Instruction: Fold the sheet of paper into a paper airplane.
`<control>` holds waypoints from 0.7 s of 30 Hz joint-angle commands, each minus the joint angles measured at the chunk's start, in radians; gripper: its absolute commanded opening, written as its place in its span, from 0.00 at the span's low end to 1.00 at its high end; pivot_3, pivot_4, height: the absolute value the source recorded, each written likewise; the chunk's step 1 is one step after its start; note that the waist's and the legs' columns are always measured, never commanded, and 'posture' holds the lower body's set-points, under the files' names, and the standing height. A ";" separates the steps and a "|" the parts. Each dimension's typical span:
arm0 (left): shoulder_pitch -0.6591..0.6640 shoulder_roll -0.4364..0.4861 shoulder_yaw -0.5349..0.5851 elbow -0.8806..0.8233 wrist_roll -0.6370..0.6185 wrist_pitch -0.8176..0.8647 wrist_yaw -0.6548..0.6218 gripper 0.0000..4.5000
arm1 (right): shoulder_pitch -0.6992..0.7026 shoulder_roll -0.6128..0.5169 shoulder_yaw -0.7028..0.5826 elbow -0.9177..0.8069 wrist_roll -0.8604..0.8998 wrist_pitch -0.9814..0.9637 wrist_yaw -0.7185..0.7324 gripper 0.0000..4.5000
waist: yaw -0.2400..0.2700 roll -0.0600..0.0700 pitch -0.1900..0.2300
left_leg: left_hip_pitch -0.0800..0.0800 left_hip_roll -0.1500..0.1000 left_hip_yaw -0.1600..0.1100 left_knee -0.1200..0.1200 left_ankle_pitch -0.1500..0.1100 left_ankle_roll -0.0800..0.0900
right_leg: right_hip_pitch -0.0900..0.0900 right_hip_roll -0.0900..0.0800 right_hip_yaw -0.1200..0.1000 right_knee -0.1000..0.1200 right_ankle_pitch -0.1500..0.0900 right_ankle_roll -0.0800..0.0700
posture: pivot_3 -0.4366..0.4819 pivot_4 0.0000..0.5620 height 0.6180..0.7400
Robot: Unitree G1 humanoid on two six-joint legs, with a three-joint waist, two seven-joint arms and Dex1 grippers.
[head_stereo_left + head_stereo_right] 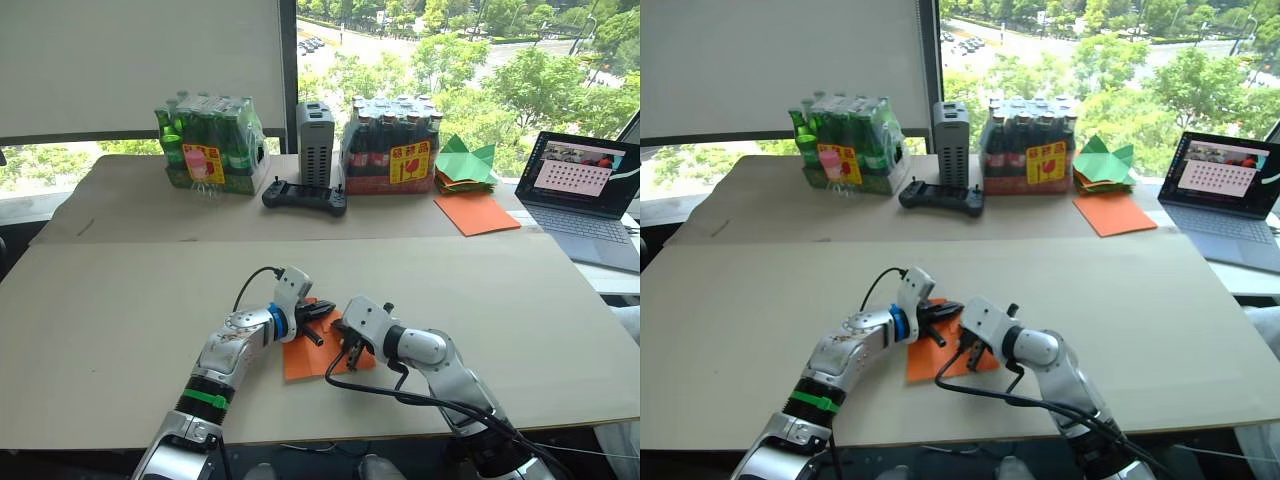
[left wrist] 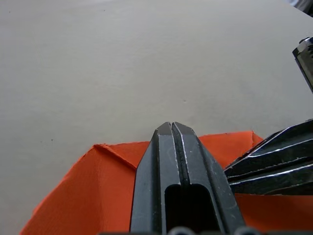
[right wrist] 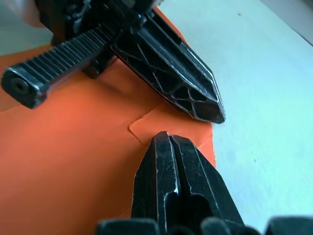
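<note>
From the left eye view, the orange sheet [image 1: 318, 355] lies flat on the table [image 1: 120, 300], on its near middle part, with both grippers over it. It looks folded down to a small shape with slanted edges, so the early folds seem done; no sharp nose or raised wing shows yet, so most shaping appears left. The left gripper [image 1: 318, 315] reaches across the sheet's far edge, forearm low and bent inward. The right gripper [image 1: 350, 352] is tilted well over, tips near the sheet's far edge, its arm angled in from the near right. Beyond the sheet, at the table's far side, stand two bottle packs [image 1: 210, 145], with a laptop [image 1: 585, 195] at far right. In the left wrist view, the left gripper's fingers [image 2: 161, 166] are pressed together, holding nothing, tips just above the sheet's folded corner. In the right wrist view, the right gripper's fingers [image 3: 164, 171] are likewise closed together and empty, tips beside a small turned-up flap [image 3: 146, 125].
</note>
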 commanded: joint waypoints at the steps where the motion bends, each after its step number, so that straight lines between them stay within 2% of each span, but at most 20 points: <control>1: -0.007 -0.005 -0.007 -0.030 0.006 0.003 -0.002 0.00 | -0.002 -0.023 0.014 0.027 -0.050 0.051 -0.046 0.01 | 0.000 0.000 0.000 | 0.000 0.000 0.000 0.000 0.000 0.000 | 0.000 0.000 0.000 0.000 0.000 0.000 | 0.48 0.27 1.00; 13: -0.001 -0.005 -0.003 -0.038 0.004 0.009 0.004 0.00 | 0.055 -0.133 0.065 -0.037 -0.048 0.120 0.008 0.01 | 0.003 0.000 0.000 | 0.006 0.000 0.000 0.000 0.000 0.000 | 0.008 0.000 0.000 -0.003 -0.001 0.001 | 0.48 0.27 1.00; 21: -0.018 -0.020 -0.011 -0.033 0.005 0.012 0.006 0.00 | 0.053 -0.129 0.083 -0.035 -0.045 0.136 -0.005 0.01 | 0.002 0.000 0.000 | 0.007 0.000 0.000 0.000 0.000 0.000 | 0.008 0.000 0.000 -0.003 -0.001 0.001 | 0.48 0.27 1.00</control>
